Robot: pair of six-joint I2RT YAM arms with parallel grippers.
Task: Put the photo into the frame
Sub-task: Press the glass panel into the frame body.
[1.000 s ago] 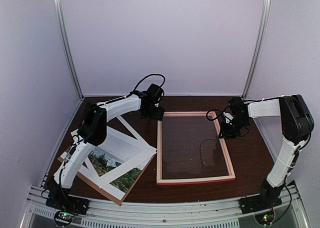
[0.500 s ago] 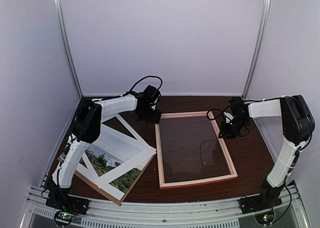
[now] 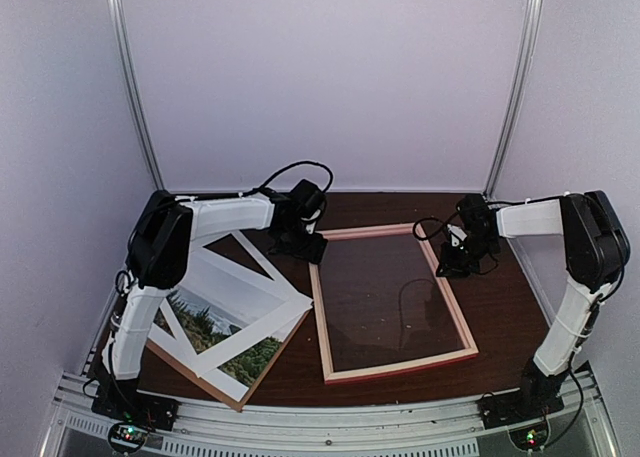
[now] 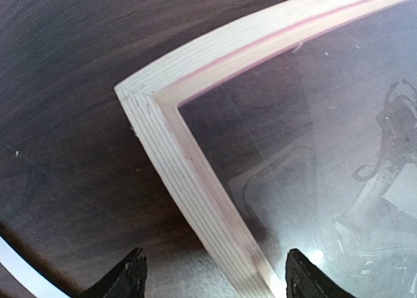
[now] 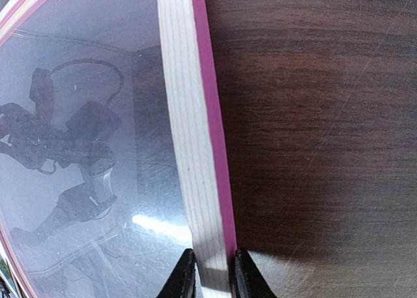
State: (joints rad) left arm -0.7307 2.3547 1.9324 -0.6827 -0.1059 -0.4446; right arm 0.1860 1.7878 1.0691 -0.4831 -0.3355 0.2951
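Observation:
The frame [image 3: 398,368] lies flat on the dark table, right of centre, pale wood side up with a pink edge and a glass pane. My left gripper [image 3: 305,245] hangs open over its far left corner, and in the left wrist view its fingertips [image 4: 133,277] stand on either side of the left rail [image 4: 195,174] without touching it. My right gripper [image 3: 452,265] is closing on the right rail [image 5: 189,115], one finger [image 5: 186,272] on the glass side and one on the pink outer edge. The photo [image 3: 205,327] lies at the near left, showing through the mat's opening.
A white mat border [image 3: 250,287] lies askew over the photo, on a brown backing board [image 3: 235,397]. Pale walls with metal posts close in the back and both sides. A metal rail [image 3: 330,422] with the arm bases runs along the near edge.
The frame has turned slightly, its near end swinging right. My left gripper has drifted nearer along the left corner, its elbow moving left. The right jaws have narrowed around the rail.

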